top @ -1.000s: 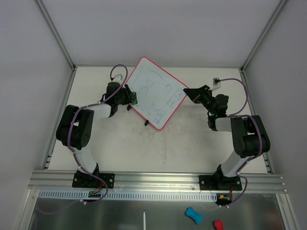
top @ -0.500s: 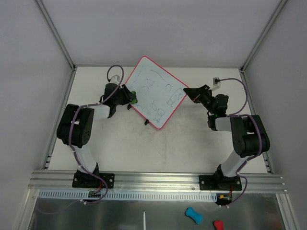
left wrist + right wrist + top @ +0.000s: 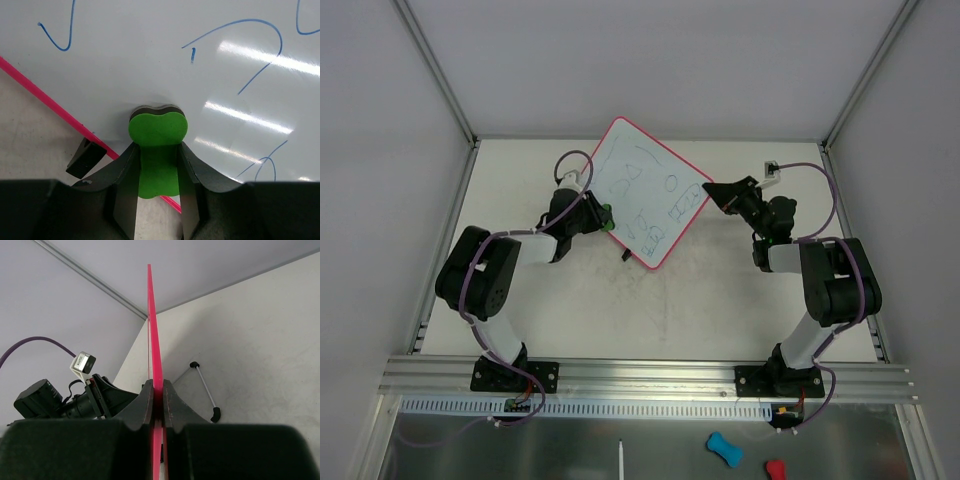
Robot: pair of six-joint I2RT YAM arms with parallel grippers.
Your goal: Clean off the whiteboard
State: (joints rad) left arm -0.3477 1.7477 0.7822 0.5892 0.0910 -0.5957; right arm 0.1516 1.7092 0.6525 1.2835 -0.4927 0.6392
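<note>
Pink-edged whiteboard (image 3: 645, 195) gripped by right jaws — left jaws' eraser (image 3: 158, 131) against it.

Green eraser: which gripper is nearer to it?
Left. The left gripper holds the green eraser against the whiteboard; the right gripper clamps its frame at the far side.

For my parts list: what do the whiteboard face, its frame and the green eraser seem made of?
Whiteboard face: glossy, likely coated sheet; light reflects as bright streaks. Frame: thin, pink-red, probably plastic; even colour. Green eraser: likely foam, matte, with dark felt-like layer against the board.
</note>
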